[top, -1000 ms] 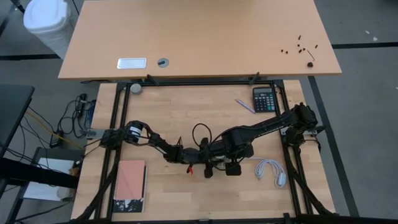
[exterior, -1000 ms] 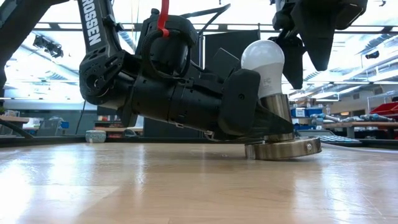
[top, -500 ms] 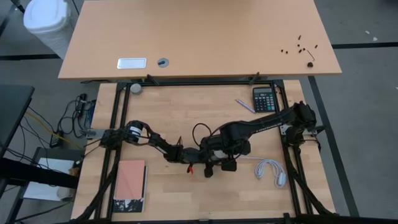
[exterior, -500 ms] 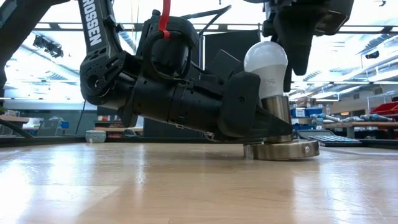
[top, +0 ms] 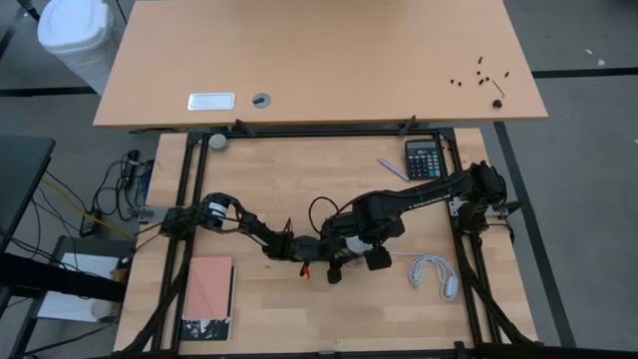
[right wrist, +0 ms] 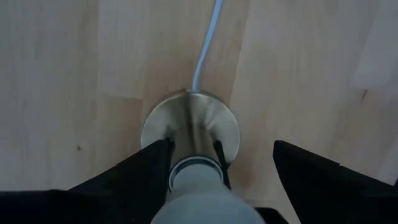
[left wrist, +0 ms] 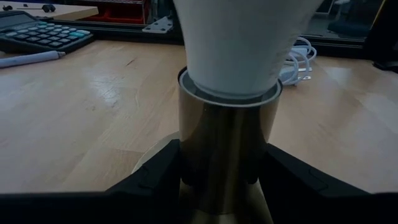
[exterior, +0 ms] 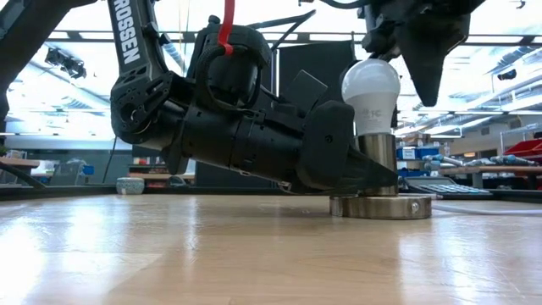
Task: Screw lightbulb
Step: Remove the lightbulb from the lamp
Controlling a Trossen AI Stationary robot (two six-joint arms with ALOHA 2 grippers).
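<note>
The white lightbulb (exterior: 370, 91) stands upright with its base in a metal socket tube (exterior: 376, 157) on a round metal disc (exterior: 379, 206). The disc lies flat on the wooden table. My left gripper (exterior: 351, 165) reaches in level and is shut on the tube. My right gripper (exterior: 398, 61) hangs above the bulb and is open, with one finger on either side of the globe, as its wrist view (right wrist: 221, 162) shows. In the high view the right arm (top: 419, 197) hides only part of the bulb. My left gripper pinches the socket's metal tube (left wrist: 224, 155) between its two fingers (left wrist: 155, 180), just below the bulb's neck. The fingers come in level from the table's left and lie across the upright tube. The disc rests flat on the table. I cannot tell whether my right gripper touches the globe.
The socket's white cord (right wrist: 208, 37) runs away across the table. A calculator (top: 424, 160) and a pen (top: 392, 169) lie at the far right. A coiled white cable (top: 434, 271) lies near the right edge, and a pink notebook (top: 209, 289) at the near left.
My right gripper has shifted a little above the bulb, its fingers now on either side of the globe. The socket disc, tipped with one edge raised a second ago, now lies flat, and the bulb has gone from tilted to upright.
</note>
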